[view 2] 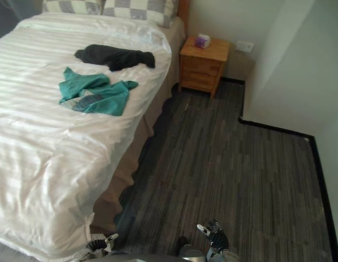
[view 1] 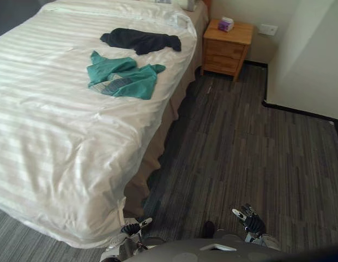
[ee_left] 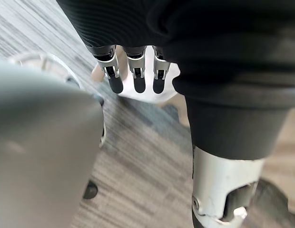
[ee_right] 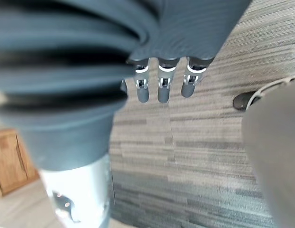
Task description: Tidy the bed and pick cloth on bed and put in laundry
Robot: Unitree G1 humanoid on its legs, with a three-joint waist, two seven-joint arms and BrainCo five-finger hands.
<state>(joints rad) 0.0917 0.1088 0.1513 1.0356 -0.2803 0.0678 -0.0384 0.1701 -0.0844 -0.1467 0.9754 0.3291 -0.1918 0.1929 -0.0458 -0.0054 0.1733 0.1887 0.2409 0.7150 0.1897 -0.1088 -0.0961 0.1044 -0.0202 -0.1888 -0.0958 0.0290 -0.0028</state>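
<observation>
OK, both hands hang low and idle. Left hand [view 1: 131,226] sits just beside the bed [view 1: 49,136] at its near corner, fingers [ee_left: 136,76] straight and apart, nothing in them. Right hand [view 1: 251,219] hangs over the floor [view 1: 240,153], fingers [ee_right: 162,85] just as straight, nothing held either.

Your targets: teal cloth [view 1: 122,76] lies crumpled on the duvet [view 1: 27,180], well ahead of the left hand, up the bed. Black cloth [view 1: 140,40] is further on past it, close to the teal one but apart from it, w/ the pillows [view 2: 109,8] beyond.

Risks, as I judge them:
- Reach. Both cloths lie well away from either hand. Go for them from here and you'll overreach; step up along the bed's side first.
- Snag. The left hand is v. close to the duvet's overhang. Lift it carelessly and it drags the cover, so the bed ends up messier, not tidier.
- Pinching too deep. The teal cloth lies flat in spots, so curling fingers may take duvet along w/ it.
- Trailing ends. A loose sleeve could drop or drag on the floor while you carry.

Containers: the nightstand [view 1: 226,48], far ahead of the right hand by the wall, has its drawers closed, contents can't tell. A tissue box [view 1: 226,24] stands on top. Where the laundry goes, can't tell yet, so work that out before you lift anything.
</observation>
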